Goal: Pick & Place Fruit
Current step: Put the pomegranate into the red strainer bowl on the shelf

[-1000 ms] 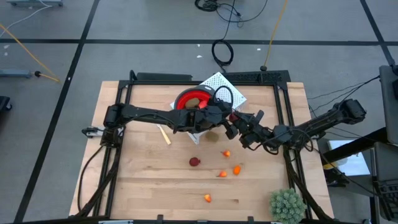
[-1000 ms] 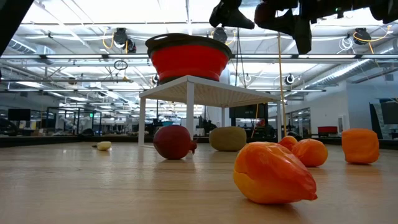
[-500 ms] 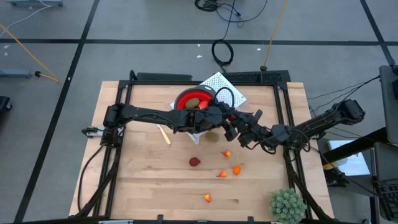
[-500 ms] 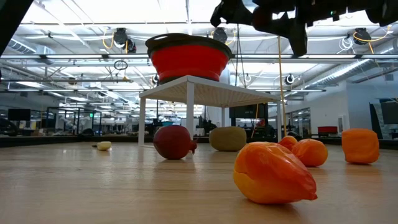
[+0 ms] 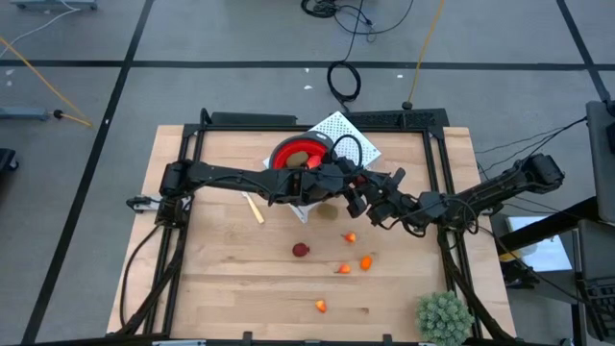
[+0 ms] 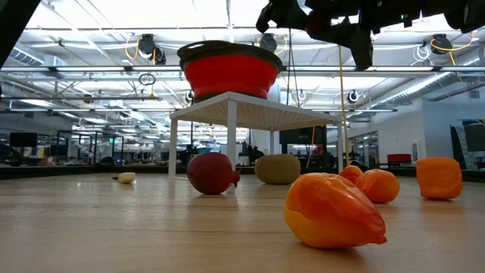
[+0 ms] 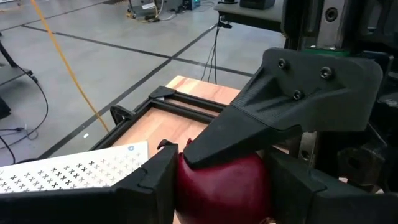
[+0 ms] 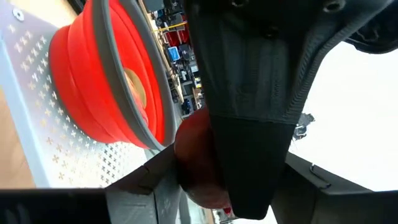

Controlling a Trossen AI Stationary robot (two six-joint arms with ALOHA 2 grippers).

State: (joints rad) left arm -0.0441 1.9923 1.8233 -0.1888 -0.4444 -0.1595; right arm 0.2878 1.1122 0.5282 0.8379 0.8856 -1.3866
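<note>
1. Wooden counter (image 5: 221, 279) with a black frame, seen from above. A red bowl (image 5: 281, 152) stands on a white perforated stand (image 6: 242, 110) at the far middle. An olive-brown oval (image 5: 300, 158) lies inside the bowl.
2. Left end effector (image 5: 348, 188) and right end effector (image 5: 373, 200) meet nose to nose in the air, just beside the bowl on its right and above the counter.
3. Held fruit: a dark red ball (image 7: 221, 190). In the left wrist view it sits between the left fingers, touching both, with a finger of the right end effector lying across its top. In the right wrist view the same ball is pinched between the right fingers, close to the bowl's rim. Both end effectors are partly closed and clamp this one ball. Being round, it shows no long axis.
4. Loose fruit on the counter:
   - a second olive-brown oval (image 6: 277, 168), below the end effectors, its long axis level;
   - a second dark red ball (image 5: 301, 250), nearer the front;
   - four orange pieces (image 5: 350, 236), (image 5: 366, 261), (image 5: 344, 269), (image 5: 321, 307), apart from one another. The front one lies with its long axis across the low view, tapered end to the right.
5. Cream-handled knife (image 5: 254, 209), lying diagonally to the left of the stand.
6. Spiky green plant ball (image 5: 444, 315), at the front right corner.
</note>
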